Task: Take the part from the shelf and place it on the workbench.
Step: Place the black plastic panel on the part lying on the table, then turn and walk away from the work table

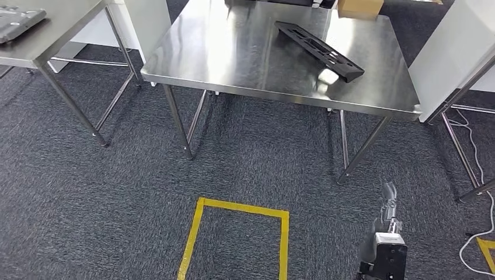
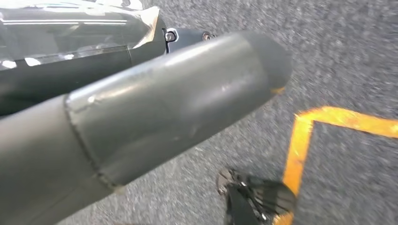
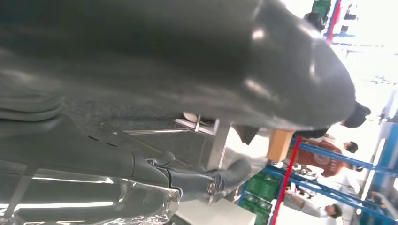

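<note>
A long black flat part (image 1: 320, 49) lies diagonally on the steel workbench (image 1: 233, 58), towards its right side. My right hand (image 1: 386, 230) hangs low at the bottom right, well short of the bench, with its fingers stretched out and nothing in it. The right wrist view has its thick grey thumb (image 3: 244, 65) and dark fingers (image 3: 206, 180) empty. In the left wrist view my left hand (image 2: 155, 117) hangs over the grey carpet, its thumb and dark fingers (image 2: 183, 35) apart and holding nothing.
A second steel table (image 1: 58, 32) with a grey tray-like item (image 1: 17, 22) stands at the left. A cardboard box (image 1: 359, 7) sits behind the bench. Yellow floor tape (image 1: 239, 207) marks a square before me. White panels (image 1: 449, 64) and a cable (image 1: 481, 175) are at the right. Blue racks (image 3: 338, 159) and people stand beyond.
</note>
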